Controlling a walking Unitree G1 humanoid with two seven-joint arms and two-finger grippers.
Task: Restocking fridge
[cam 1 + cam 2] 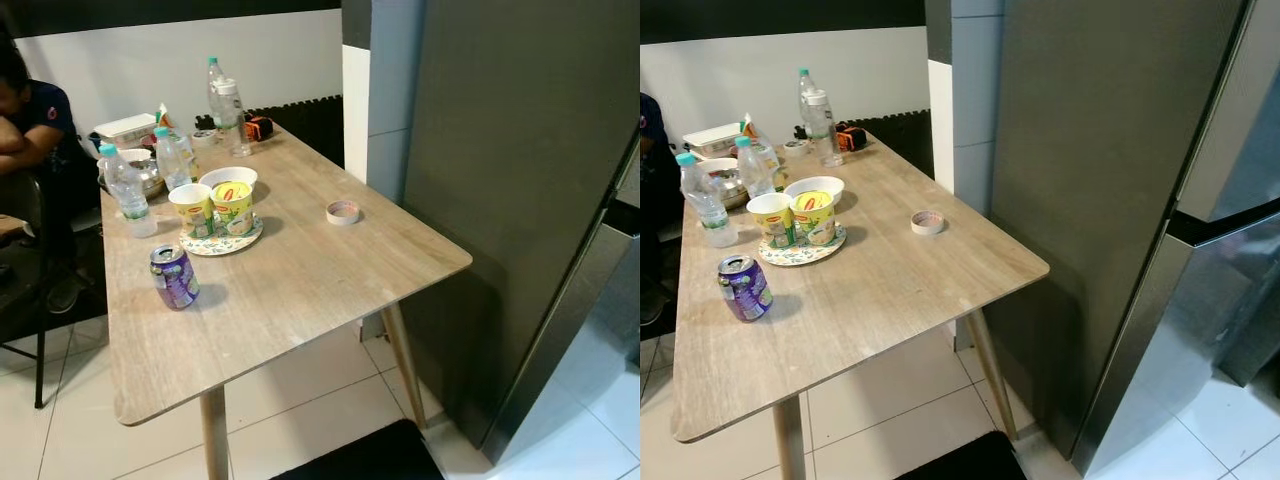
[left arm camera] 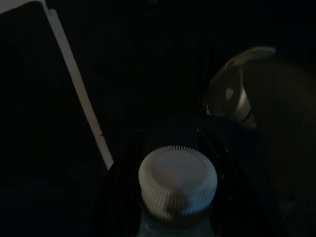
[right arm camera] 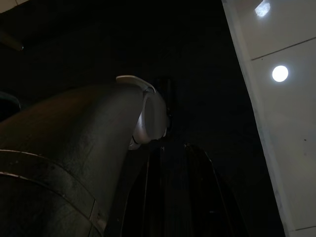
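In the left wrist view, a bottle with a white ribbed cap (image 2: 177, 180) stands between the two black fingers of my left gripper (image 2: 170, 143), which is shut on its neck in deep shade. My right gripper (image 3: 175, 148) hangs beside my leg over white floor tiles, its fingers close together with nothing between them. The dark grey fridge (image 1: 1090, 200) stands at the right with its doors closed. On the wooden table (image 1: 300, 290) are a purple can (image 1: 175, 276), two yellow cup noodles (image 1: 232, 207) on a patterned plate, and several water bottles (image 1: 127, 190).
A roll of tape (image 1: 343, 212) lies near the table's right edge. A white bowl (image 1: 228, 178), a metal pot and a box crowd the far left end. A person (image 1: 30, 130) sits at the far left of the table. A black mat (image 1: 360, 455) lies on the floor.
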